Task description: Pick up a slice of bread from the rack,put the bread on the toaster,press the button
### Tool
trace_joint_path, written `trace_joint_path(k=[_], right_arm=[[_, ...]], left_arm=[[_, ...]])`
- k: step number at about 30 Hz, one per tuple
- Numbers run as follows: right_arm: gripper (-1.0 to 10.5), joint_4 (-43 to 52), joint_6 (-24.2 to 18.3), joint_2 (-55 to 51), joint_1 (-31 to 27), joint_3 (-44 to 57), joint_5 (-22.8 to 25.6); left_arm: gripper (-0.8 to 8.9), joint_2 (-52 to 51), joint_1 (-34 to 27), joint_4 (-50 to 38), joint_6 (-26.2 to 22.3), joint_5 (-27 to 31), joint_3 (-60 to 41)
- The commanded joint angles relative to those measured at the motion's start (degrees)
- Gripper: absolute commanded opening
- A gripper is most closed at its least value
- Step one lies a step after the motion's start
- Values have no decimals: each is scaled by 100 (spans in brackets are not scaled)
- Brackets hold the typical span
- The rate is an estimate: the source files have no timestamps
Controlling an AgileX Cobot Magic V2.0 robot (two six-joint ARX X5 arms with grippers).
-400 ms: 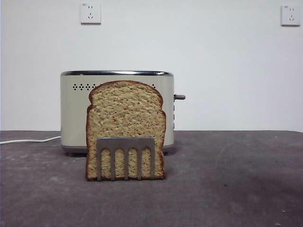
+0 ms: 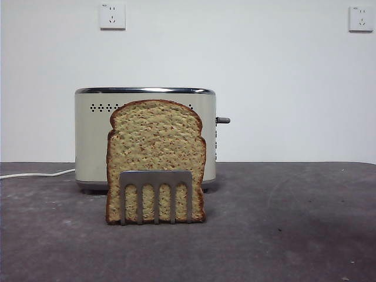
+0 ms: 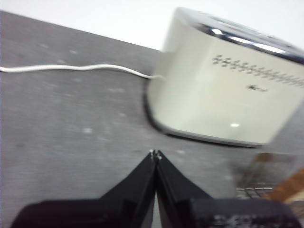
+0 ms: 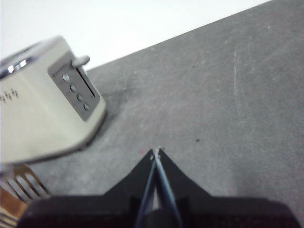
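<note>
Slice of bread [image 2: 155,147]: tan, speckled wholegrain, dark brown crust, domed top; upright in the rack, broad face forward.
Rack [image 2: 156,196]: low grey metal, solid top bar over upright prongs; directly before the toaster.
Toaster [image 2: 91,141]: boxy cream, chrome top rim, row of dark holes, grey side lever [image 2: 222,120] raised.

toaster [image 2: 88,141] front partly hidden behind bread slice [image 2: 155,153], rack [image 3: 254,192] blurred & cut off in wrist views
</note>
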State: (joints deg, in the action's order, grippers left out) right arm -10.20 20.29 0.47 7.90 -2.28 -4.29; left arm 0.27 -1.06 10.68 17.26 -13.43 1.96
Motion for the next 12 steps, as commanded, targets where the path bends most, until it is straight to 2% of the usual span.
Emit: trace_joint_path(k=[1,7,9,12], right_arm=[[-12,114,236,70,2,-372,20],[-12,20,125,682,4,-1261,-37],[-12,-170,-37,977,4,-1663,-175],[-12,-629,-444,1484,7,-2393,-531]], left_arm=[[-8,-15,-13,-55,275,-260,332],[-8,81,-13,105,361,-704,1257],[-8,184,-13,319,341,-817,1620],[-8,393,-13,828,4,-973,2199]])
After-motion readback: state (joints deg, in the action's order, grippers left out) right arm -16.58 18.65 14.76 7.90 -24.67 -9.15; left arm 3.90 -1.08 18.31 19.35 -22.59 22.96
